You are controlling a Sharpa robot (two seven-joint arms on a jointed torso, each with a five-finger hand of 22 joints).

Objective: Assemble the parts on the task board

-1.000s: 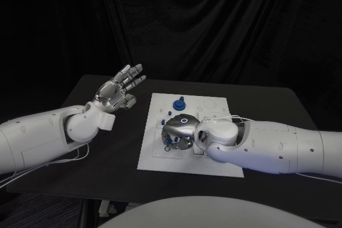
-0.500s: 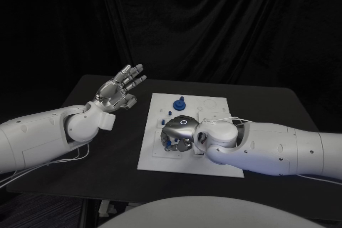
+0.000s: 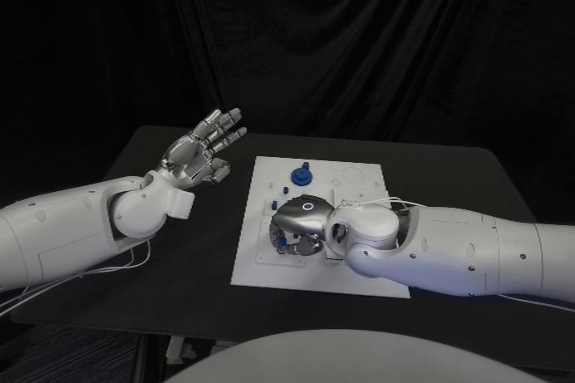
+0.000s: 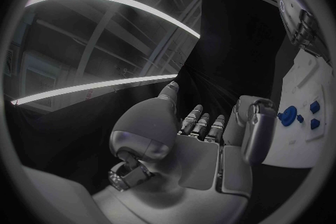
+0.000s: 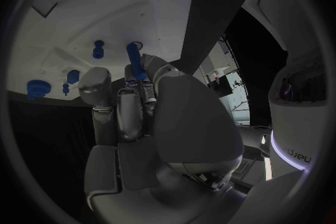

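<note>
Task board [image 3: 360, 179], white plate, lies in the middle of the black desk [image 3: 144, 154]. Blue parts on it: one round piece with a knob [image 3: 301, 175] stands at the far side, some small ones [image 3: 281, 243] sit near the left edge, partly hidden under the right hand.

Step in hand, as I judge it: seating one blue peg [image 5: 135, 61] in the board. Right hand [image 3: 302, 227] is low over the middle of the board, palm down. In the right wrist view its fingertips [image 5: 148, 61] close around the peg, which points toward the board surface; the peg end looks very close to a round seat, but I cannot tell if it is already inside. So right hand = pinching the peg, other fingers curled beside it.

Left hand [image 3: 201, 150] is raised above the desk, left of the board and well apart from it, fingers partly open, one clearly bent, holding nothing, touching nothing.

Next move probably needs: keep the peg upright, line it w/ the hole, press down gently, then let go. Risk: peg tilts or slips in the pinch, because the contact area is small. More parts remain loose, so the task seems approx. half way at most.
</note>
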